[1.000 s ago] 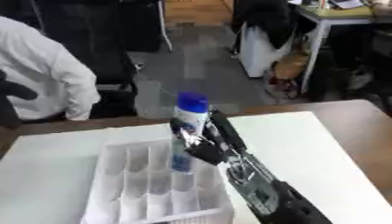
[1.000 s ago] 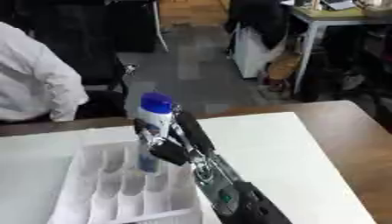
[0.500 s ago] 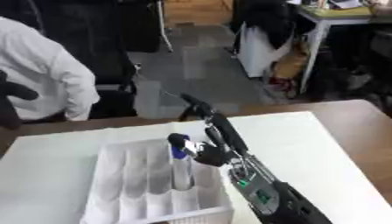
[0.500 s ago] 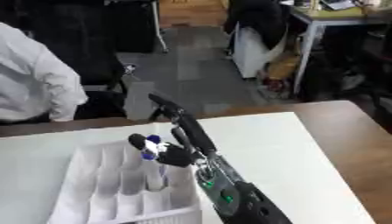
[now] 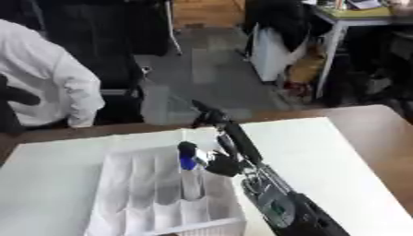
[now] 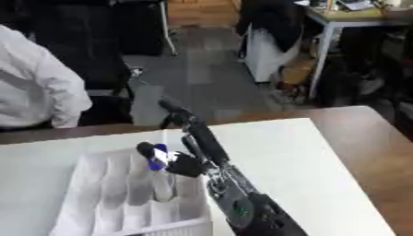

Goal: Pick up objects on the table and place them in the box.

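The right hand (image 5: 222,159) reached over the white divided box (image 5: 129,203) at the table's near edge, fingers straightened apart. The blue-capped bottle (image 5: 189,177) stood in a right-side compartment, apparently released. Placing looked finished; next comes withdrawal.

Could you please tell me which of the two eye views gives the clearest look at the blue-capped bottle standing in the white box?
The left eye view shows the blue-capped bottle best: the thumb partly covers its cap, but its pale body shows in the white box. The right eye view shows the same bottle, but the right hand crowds its cap more.
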